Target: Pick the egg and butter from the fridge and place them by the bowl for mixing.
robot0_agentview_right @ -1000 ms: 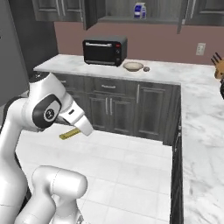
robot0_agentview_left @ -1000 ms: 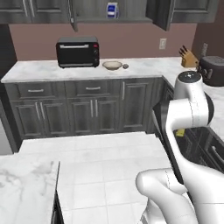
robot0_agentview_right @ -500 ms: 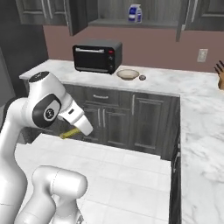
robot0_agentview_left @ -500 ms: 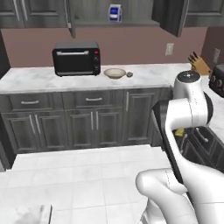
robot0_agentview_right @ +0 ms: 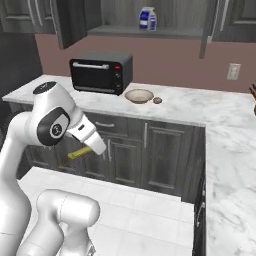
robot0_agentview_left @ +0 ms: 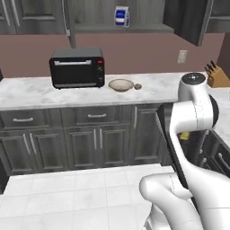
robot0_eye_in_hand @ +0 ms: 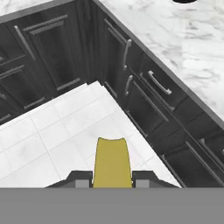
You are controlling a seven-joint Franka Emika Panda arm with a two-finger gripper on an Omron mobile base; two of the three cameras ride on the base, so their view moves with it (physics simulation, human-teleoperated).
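The butter [robot0_eye_in_hand: 112,162] is a thin, flat yellow stick with a smooth matte face and a slightly scooped far end, pinched between the jaws of the gripper [robot0_eye_in_hand: 112,180], which are pressed against its two sides; it juts out past the dark fingertips [robot0_eye_in_hand: 82,179] above the pale tiled floor [robot0_eye_in_hand: 52,140], beside dark cabinet fronts with slim metal handles. From the right base view the same yellow stick [robot0_agentview_right: 80,152] pokes out under the white hand, held low in front of the cabinets. On the marble worktop [robot0_agentview_left: 36,92], white with grey veins, the bowl [robot0_agentview_left: 121,84] sits near the back edge, shallow and round, tan with a paler inside. Just to its right lies the egg [robot0_agentview_left: 138,86], small, round and brownish, close to the bowl but not touching it. To the bowl's left stands a boxy black toaster oven [robot0_agentview_left: 77,67] with a glossy glass door. A blue-and-white carton [robot0_agentview_left: 121,17] stands on the open shelf above.
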